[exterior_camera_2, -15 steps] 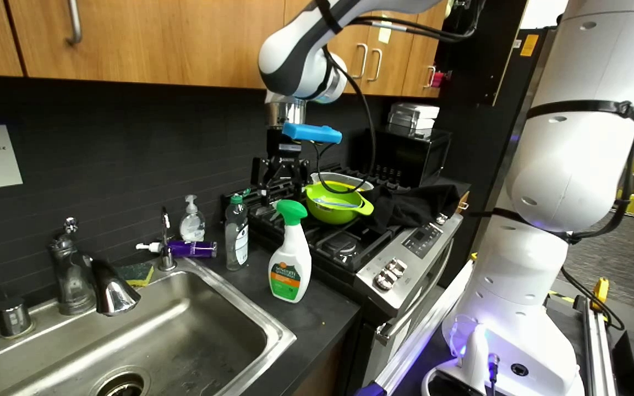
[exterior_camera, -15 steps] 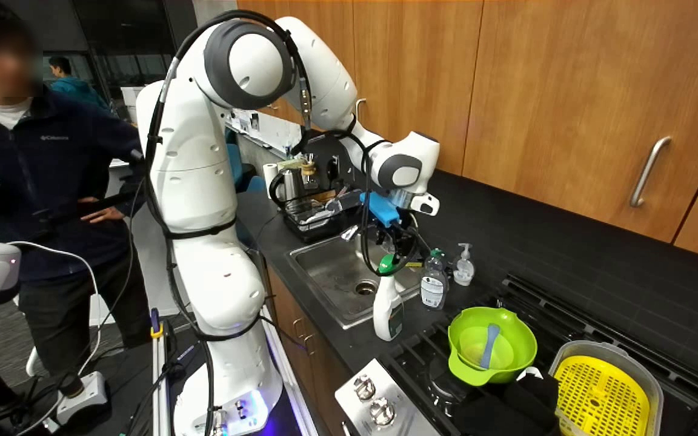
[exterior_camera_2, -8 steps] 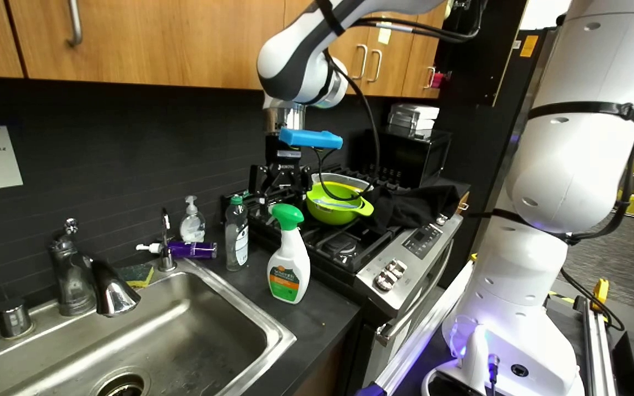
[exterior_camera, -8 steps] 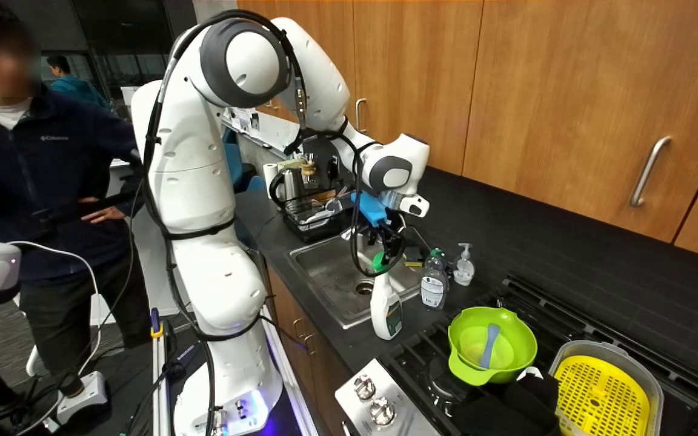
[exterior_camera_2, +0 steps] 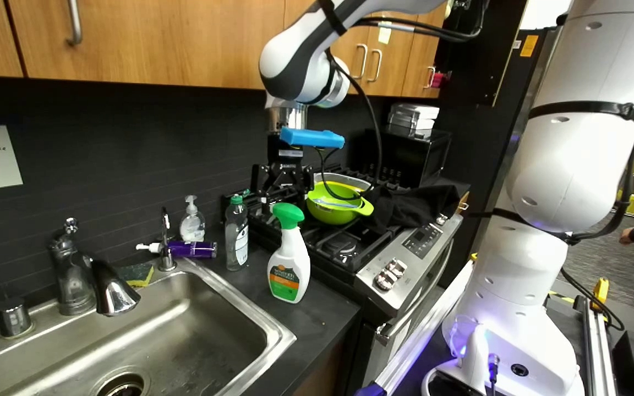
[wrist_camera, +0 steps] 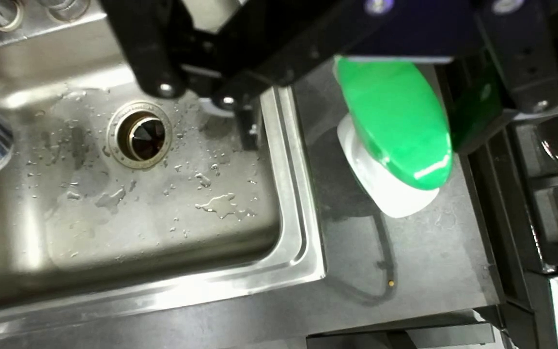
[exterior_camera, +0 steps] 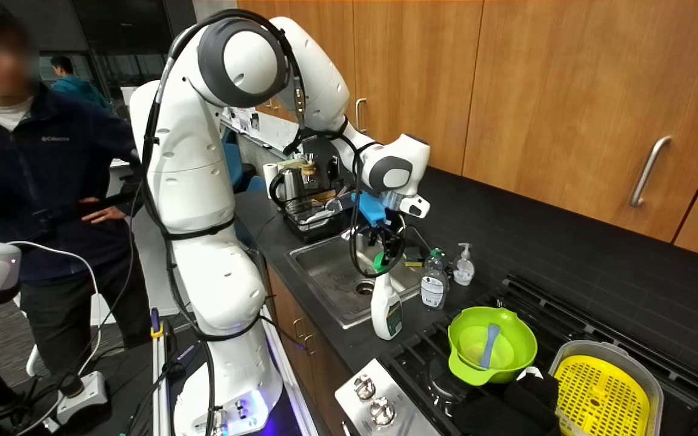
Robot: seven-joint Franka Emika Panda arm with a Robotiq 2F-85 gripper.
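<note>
My gripper (exterior_camera_2: 283, 198) points down just above a white spray bottle (exterior_camera_2: 289, 267) with a green trigger head; in an exterior view the gripper (exterior_camera: 389, 245) overlaps that head. In the wrist view the fingers (wrist_camera: 356, 138) are spread apart on either side of the green head (wrist_camera: 400, 121). The right finger is very close to the head; whether it touches cannot be told. The left finger is apart from it, over the sink edge. The bottle (exterior_camera: 385, 312) stands on the dark counter between sink and stove, leaning very slightly. Its lower body is partly hidden in the wrist view.
The steel sink (exterior_camera_2: 273, 335) with a faucet (exterior_camera_2: 72, 275) lies beside the bottle. A clear dish soap bottle (exterior_camera_2: 236, 236), a pump bottle (exterior_camera_2: 192, 223) and a lying purple bottle (exterior_camera_2: 193, 249) stand nearby. A green bowl (exterior_camera: 458, 327) sits on the stove. Wooden cabinets (exterior_camera: 409, 79) hang above.
Over the first half second the gripper shifts slightly toward the sink and lower, and the bottle's green head shifts slightly the same way. Since then the arm is almost still. A person's hand enters at an edge.
</note>
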